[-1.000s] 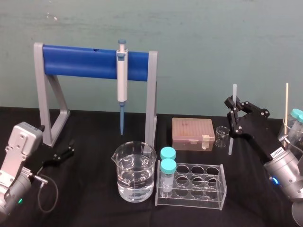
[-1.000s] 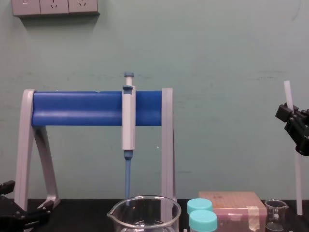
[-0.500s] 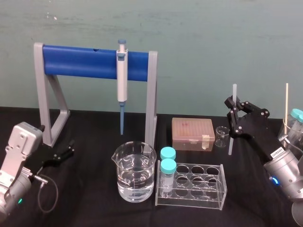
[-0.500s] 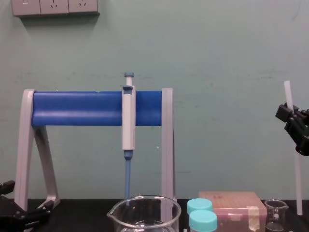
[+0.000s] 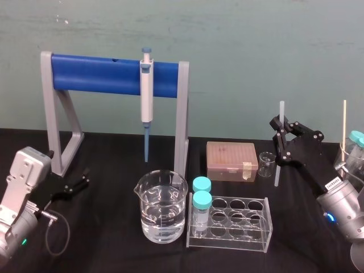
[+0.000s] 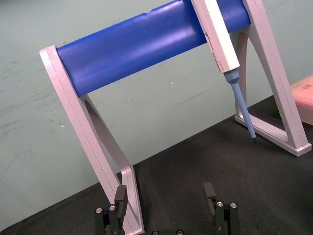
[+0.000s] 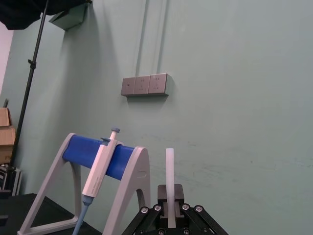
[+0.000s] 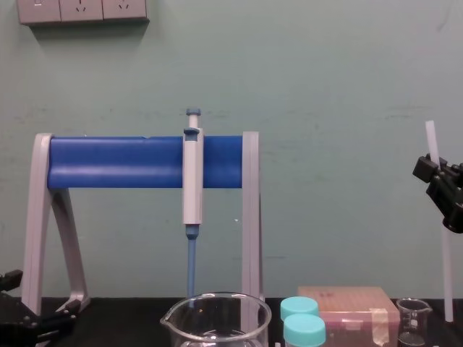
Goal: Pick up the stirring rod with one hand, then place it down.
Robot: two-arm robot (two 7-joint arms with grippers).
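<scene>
- My right pincer (image 5: 279, 127), at 3 o'clock, clenches the upright stirring rod (image 5: 277, 165) near its top.
- The rod seems light, stiff, slippery and breakable.
- My left pincer (image 5: 77, 185) rests released at 9 o'clock.

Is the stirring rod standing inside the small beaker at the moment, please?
No, the right gripper holds the stirring rod upright, and its lower end hangs beside the small beaker, not in it.

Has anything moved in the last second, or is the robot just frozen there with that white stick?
Nothing has visibly changed. The right gripper still holds the stirring rod upright near the small beaker. The left gripper stays parked low on the robot's left with its fingers open.
</scene>
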